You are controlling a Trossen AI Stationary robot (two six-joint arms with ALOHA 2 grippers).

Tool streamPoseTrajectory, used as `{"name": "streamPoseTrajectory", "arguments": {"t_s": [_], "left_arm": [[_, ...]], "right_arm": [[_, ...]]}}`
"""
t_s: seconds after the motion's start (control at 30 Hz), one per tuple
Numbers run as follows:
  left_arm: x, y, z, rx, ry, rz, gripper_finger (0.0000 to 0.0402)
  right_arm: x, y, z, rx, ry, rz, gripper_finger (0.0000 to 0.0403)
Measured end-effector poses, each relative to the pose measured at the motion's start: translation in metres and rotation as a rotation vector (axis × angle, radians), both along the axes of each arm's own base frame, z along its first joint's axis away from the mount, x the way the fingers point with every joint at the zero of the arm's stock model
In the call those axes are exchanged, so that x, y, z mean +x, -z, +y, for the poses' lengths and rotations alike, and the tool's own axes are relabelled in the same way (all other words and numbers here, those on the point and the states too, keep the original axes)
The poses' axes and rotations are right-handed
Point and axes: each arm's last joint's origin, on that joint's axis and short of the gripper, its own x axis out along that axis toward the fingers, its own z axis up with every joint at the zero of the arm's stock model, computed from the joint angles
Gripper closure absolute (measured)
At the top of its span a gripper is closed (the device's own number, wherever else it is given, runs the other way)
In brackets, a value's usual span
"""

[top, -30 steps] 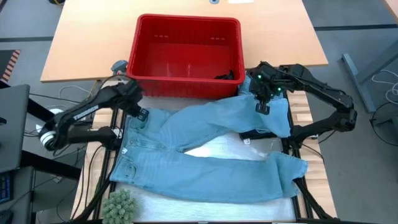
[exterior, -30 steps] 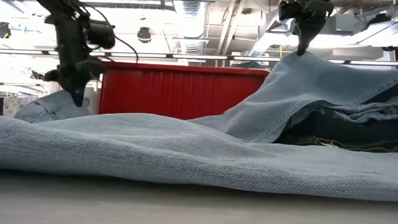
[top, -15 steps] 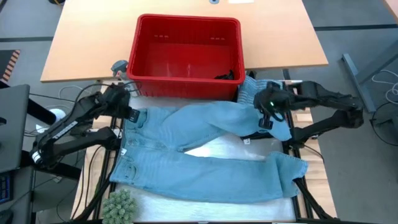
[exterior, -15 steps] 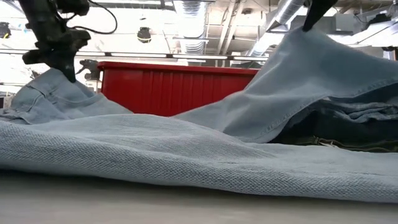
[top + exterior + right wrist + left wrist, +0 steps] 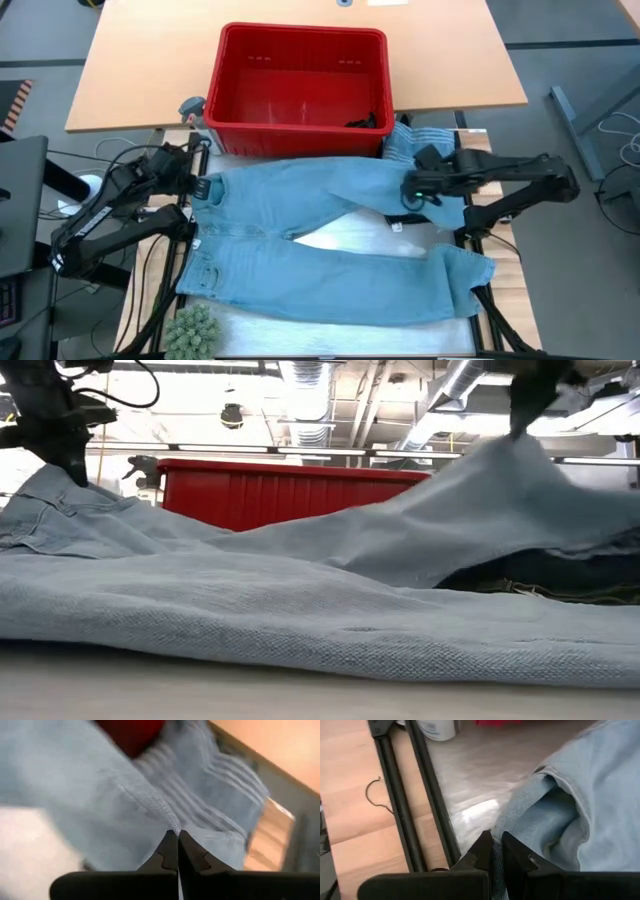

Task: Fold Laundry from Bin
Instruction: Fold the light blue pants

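Two end effectors pinched on light blue denim jeans (image 5: 330, 250) spread over pale surface (image 5: 350, 235), left end effector (image 5: 203, 185) clamping waistband, right end effector (image 5: 408, 193) clamping leg fold, ribbed red plastic bin (image 5: 300, 85) just beyond, striped cloth (image 5: 425, 140) beside bin.

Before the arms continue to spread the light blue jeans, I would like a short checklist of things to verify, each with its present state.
1. Left hand shut on the jeans at the waistband corner: ok.
2. Right hand shut on a jeans leg, holding it raised above the table: ok.
3. Jeans fully out of the red bin: ok.
4. Bin empty: not ok, a small dark item lies at its right inner corner.
5. Space under the raised leg free: not ok, a dark garment and a striped garment lie there.
6. Jeans flat: not ok, one leg crosses toward the right hand.
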Motion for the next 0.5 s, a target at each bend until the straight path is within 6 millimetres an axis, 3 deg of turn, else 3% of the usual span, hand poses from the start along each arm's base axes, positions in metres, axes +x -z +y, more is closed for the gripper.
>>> {"name": "streamPoseTrajectory", "arguments": {"t_s": [0.3, 0.5], "left_arm": [[-0.003, 0.000, -0.002, 0.024, -0.014, 0.021, 0.0395], [-0.003, 0.000, -0.001, 0.034, -0.022, 0.031, 0.0395]], "right_arm": [[0.003, 0.052, -0.020, -0.023, 0.259, 0.112, 0.0385], [0.007, 0.039, -0.019, -0.203, 0.238, 0.054, 0.0385]]}}
